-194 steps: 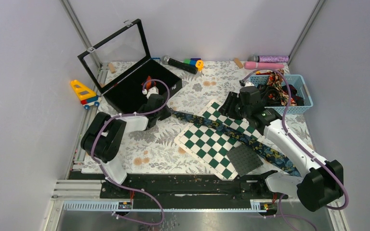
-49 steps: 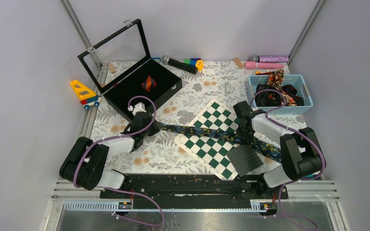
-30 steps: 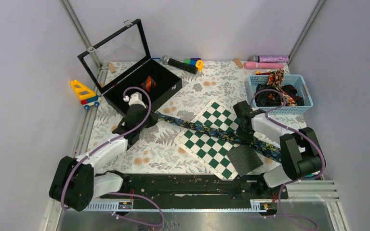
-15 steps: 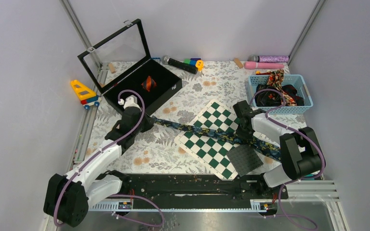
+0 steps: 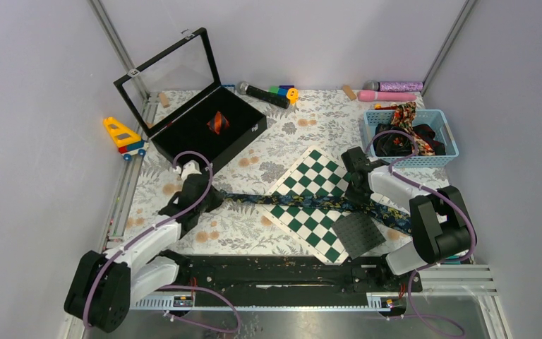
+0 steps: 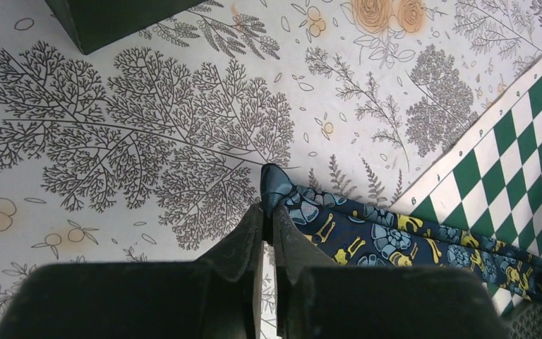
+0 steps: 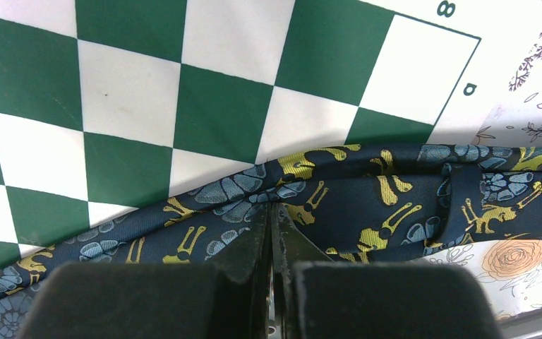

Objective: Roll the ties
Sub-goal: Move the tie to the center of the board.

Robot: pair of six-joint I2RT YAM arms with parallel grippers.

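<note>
table (image 5: 282, 134) with leaf-print cloth, both arms reaching onto it from the near edge.

black case (image 5: 243, 131), lid up, far left. one rolled striped tie (image 5: 217, 122) sits inside it.

chequered board (image 5: 303, 219) lies mid-table, turned cornerwise.

blue basket (image 5: 443, 138) far right, holding a tangle of other ties (image 5: 406, 138), not yet rolled by the look of them.

navy tie (image 5: 303, 201) lies stretched flat, long axis running left to right. it goes from the cloth left of the board, across the board's middle, and off toward the near right edge. the wider end seems to lie on that right side, partly behind the right arm.

left gripper (image 5: 208, 198) sits at the tie's left end. in the wrist view its fingers (image 6: 243, 244) are pinched close on the cloth, the narrow tip (image 6: 272, 176) poking out just past them.

right gripper (image 5: 356, 198) sits on the tie over the board's right part. its jaws are also closed tight, with the fabric (image 7: 367, 191) creasing toward the fingertips (image 7: 254, 240). it reads as a pinch, though it could be only pressing down.

judgement: the roll starts at the narrow end. the left arm has that end, and the rest of the length lies away to its right, so rolling would travel rightward along the axis while the right arm holds the band taut.
</note>
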